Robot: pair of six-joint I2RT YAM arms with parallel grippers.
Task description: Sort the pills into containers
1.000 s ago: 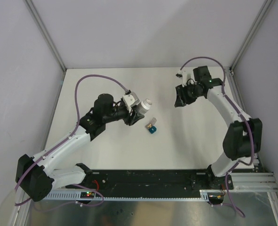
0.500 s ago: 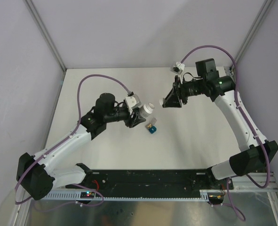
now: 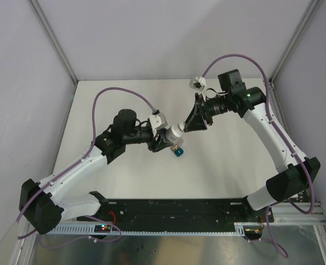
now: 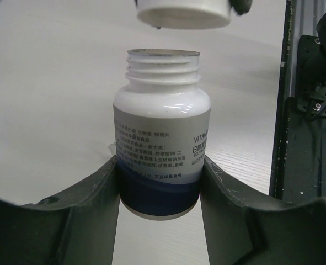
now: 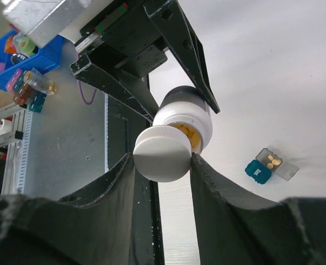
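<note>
The 2 joined containers [image 3: 177, 150] lie on the white bench [image 3: 223, 165] near its middle, 1 teal and 1 grey. In the right wrist view we see the grey half open with a few pale yellow pills [image 5: 271, 160] in it, and the teal half touching it on the side. Just beside the containers, and above the bench, hangs a white bottle [image 4: 161, 149] with a grey and dark blue label. The left jaws pinch it low on its body, 1 finger on each side. Its threaded neck is bare, and we see more yellow pills inside the mouth in the right wrist view. The white round cap [image 5: 163, 153] sits just off the neck with a narrow gap between them, and the right jaws are clamped on its rim. In the top view the left arm [image 3: 80, 165] and the right arm [image 3: 273, 132] meet tip to tip over the bottle.
</note>
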